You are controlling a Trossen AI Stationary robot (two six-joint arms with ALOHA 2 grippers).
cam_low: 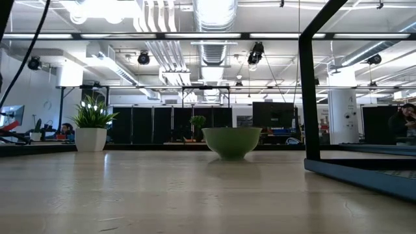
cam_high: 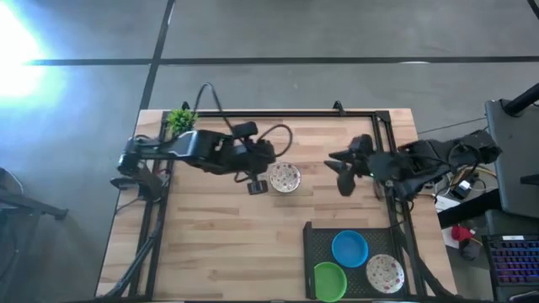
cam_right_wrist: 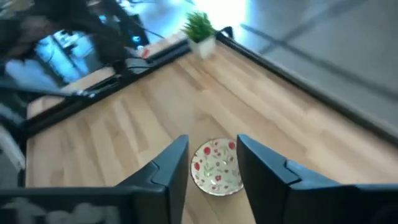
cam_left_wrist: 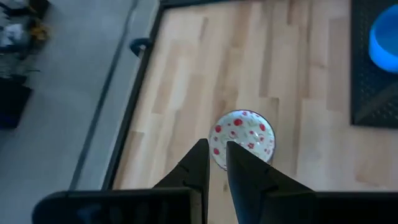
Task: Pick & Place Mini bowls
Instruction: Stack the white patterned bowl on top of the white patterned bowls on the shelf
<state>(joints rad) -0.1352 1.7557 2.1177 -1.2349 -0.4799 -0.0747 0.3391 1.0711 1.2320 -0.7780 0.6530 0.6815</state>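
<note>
Speckled white mini bowl (cam_high: 285,178): loose on wood, outside black mesh tray (cam_high: 313,236).
Tray: blue bowl (cam_high: 349,247), green bowl (cam_high: 330,280), second speckled bowl (cam_high: 384,273) placed.
Left gripper (cam_high: 258,185): nearly closed, empty, beside loose bowl.
Right gripper (cam_high: 344,172): released, empty, above bare wood.

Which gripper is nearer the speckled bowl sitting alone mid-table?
Left. The left gripper sits right beside the speckled bowl; the right gripper waits farther off on its other side.

Left wrist camera, as I see it: my left gripper (cam_left_wrist: 215,160) hangs above the wooden table (cam_left_wrist: 186,93), its two dark fingers (cam_left_wrist: 198,163) nearly closed with only a thin gap. Their tips overlap the near rim of a white bowl with red speckles (cam_left_wrist: 244,137), which stands upright. Well beyond that bowl, a blue bowl (cam_left_wrist: 384,41) rests on a dark mat (cam_left_wrist: 368,99).
</note>
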